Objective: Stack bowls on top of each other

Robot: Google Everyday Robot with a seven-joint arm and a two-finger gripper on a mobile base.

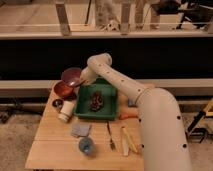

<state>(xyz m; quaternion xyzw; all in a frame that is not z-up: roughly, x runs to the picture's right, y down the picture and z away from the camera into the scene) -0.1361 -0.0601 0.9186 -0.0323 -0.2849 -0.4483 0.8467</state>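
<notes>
I hold the purple bowl (71,75) up over the back left of the wooden table (50,145). The orange-red bowl (63,90) stands right in front of it, a little to the left. My gripper (78,83) is at the purple bowl's near right rim. My arm (125,85) reaches to it from the lower right, over the green tray.
A green tray (112,106) holding dark food stands mid-table. A small dark dish (57,103) and a white cup (66,111) are at the left. A grey cloth (80,130), blue cup (86,145), fork (110,136), banana (128,141) and orange carrot (128,116) lie in front.
</notes>
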